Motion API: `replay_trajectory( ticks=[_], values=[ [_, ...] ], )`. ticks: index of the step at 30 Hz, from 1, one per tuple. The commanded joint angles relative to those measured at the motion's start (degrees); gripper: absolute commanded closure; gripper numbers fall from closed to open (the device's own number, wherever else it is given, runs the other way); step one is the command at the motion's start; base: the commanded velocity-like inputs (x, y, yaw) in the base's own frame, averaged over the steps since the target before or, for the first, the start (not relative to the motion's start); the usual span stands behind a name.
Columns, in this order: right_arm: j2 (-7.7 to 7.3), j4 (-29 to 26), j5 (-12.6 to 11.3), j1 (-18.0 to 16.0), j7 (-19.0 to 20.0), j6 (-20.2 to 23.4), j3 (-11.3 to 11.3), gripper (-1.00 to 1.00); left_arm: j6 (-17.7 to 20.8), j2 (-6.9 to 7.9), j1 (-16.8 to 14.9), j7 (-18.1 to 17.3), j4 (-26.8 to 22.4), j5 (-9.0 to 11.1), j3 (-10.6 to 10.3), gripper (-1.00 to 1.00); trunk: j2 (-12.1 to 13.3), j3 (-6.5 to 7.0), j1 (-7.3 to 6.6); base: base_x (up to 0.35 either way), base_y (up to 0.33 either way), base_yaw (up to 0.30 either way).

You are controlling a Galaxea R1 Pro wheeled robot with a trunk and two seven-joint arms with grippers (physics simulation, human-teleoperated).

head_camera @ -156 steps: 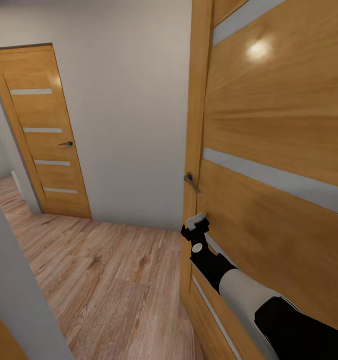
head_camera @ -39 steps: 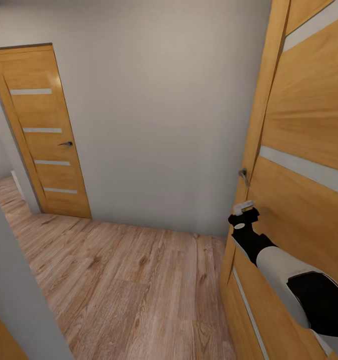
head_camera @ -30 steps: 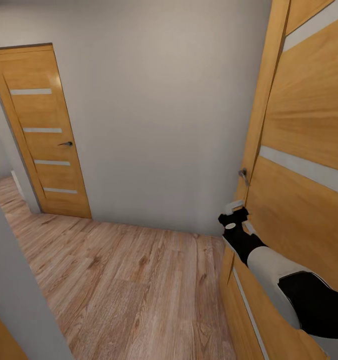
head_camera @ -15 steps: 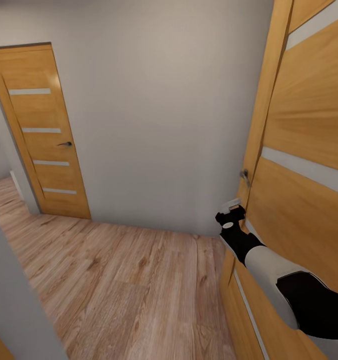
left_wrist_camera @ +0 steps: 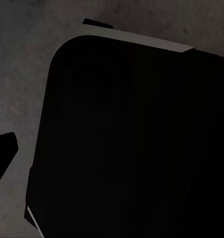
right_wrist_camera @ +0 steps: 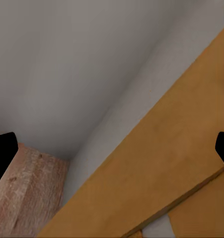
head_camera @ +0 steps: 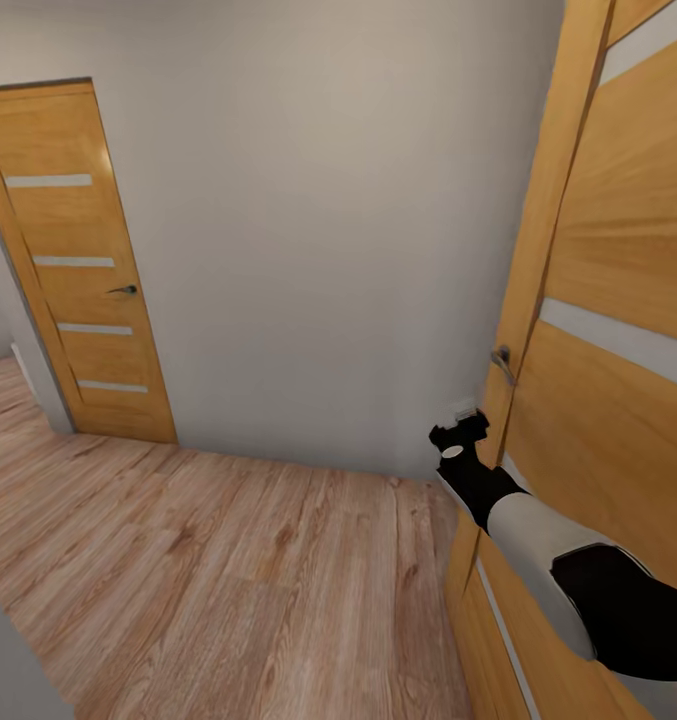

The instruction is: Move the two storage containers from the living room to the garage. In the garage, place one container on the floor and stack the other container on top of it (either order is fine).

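Note:
The storage containers are out of view; I am in a hallway with a pale wood-plank floor (head_camera: 258, 580). My right gripper (head_camera: 465, 412) reaches forward at the free edge of an open wooden door (head_camera: 618, 380), just below its metal handle (head_camera: 502, 360). In the right wrist view the two dark fingertips (right_wrist_camera: 2, 153) sit far apart with nothing between them, facing the grey wall and the door edge (right_wrist_camera: 156, 188). My left gripper (left_wrist_camera: 112, 158) hangs in front of a dark rounded part of the robot; one fingertip (left_wrist_camera: 3, 151) shows at the side.
A plain grey wall (head_camera: 318, 230) stands straight ahead. A second wooden door (head_camera: 73, 270) with a small handle is shut at the far left. A grey wall corner (head_camera: 3, 670) juts in at the near left. Floor space lies between.
The open door has swung right since the oldest frame. My right gripper slid from the door's face to just off its edge. The view has shifted slightly, and the near-left wall corner shows less.

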Motion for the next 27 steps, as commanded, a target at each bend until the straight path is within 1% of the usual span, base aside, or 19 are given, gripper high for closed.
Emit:
replay_trajectory(
  ticks=[1,7,12,19,24,27],
  values=[
    [0.17,-0.24,0.89,-0.36,-0.57,0.93,0.25,-1.00,-0.12,-0.01,-0.01,-0.01,-0.02,0.26,0.12,-1.00,-0.03,-0.06,0.00,0.000,0.000,0.000],
    [0.13,-0.38,1.35,-1.22,-1.74,1.52,0.41,-1.00,-0.14,-0.01,-0.01,-0.01,-0.03,0.26,0.12,-1.00,-0.03,-0.06,0.00,0.000,0.000,0.000],
    [0.11,1.12,1.72,0.42,-2.33,2.96,0.45,-1.00,-0.15,-0.01,-0.01,-0.01,-0.03,0.26,0.12,-1.00,-0.03,-0.06,0.00,0.000,0.000,0.000],
    [0.13,1.56,1.80,2.70,-3.90,3.12,0.39,-1.00,-0.14,-0.01,0.00,-0.01,-0.03,0.26,0.12,-1.00,-0.03,-0.06,0.00,0.000,0.000,0.000],
    [0.21,1.60,1.81,4.33,-4.28,3.42,0.32,-1.00,-0.14,-0.01,0.00,-0.01,-0.03,0.26,0.12,-1.00,-0.03,-0.06,0.00,0.000,0.000,0.000],
    [0.06,1.61,1.76,4.43,-4.32,3.50,0.30,-1.00,-0.14,-0.01,-0.01,-0.01,-0.03,0.26,0.12,-1.00,-0.03,-0.06,0.00,0.000,0.000,0.000]
  ],
)
